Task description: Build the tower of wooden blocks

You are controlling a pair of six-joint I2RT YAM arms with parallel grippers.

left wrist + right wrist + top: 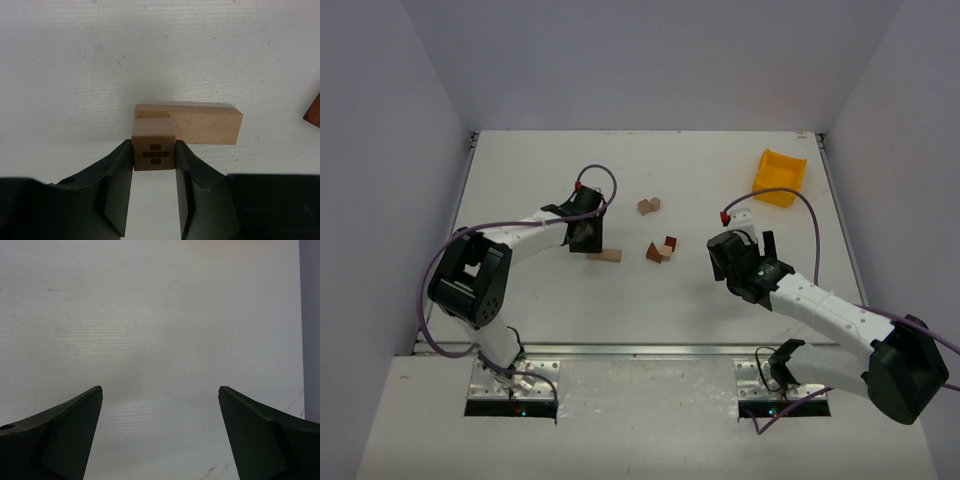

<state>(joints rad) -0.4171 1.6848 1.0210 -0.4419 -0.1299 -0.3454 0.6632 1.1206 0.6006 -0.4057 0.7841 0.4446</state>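
Observation:
My left gripper [153,148] is shut on a small tan cube [153,134] with a dark mark on its near face. The cube sits over the left end of a pale flat bar [207,125] lying on the table; I cannot tell whether they touch. In the top view the left gripper [587,236] hangs over the bar [605,255], hiding the cube. Two small pale blocks [648,206] lie further back. A cluster of reddish-brown and tan pieces [660,250] lies right of the bar. My right gripper [160,390] [752,241] stands open and empty over bare table.
A yellow plastic bin [778,177] sits at the back right corner. A reddish block's edge [313,112] shows at the right of the left wrist view. Grey walls close in the white table [540,300] on three sides.

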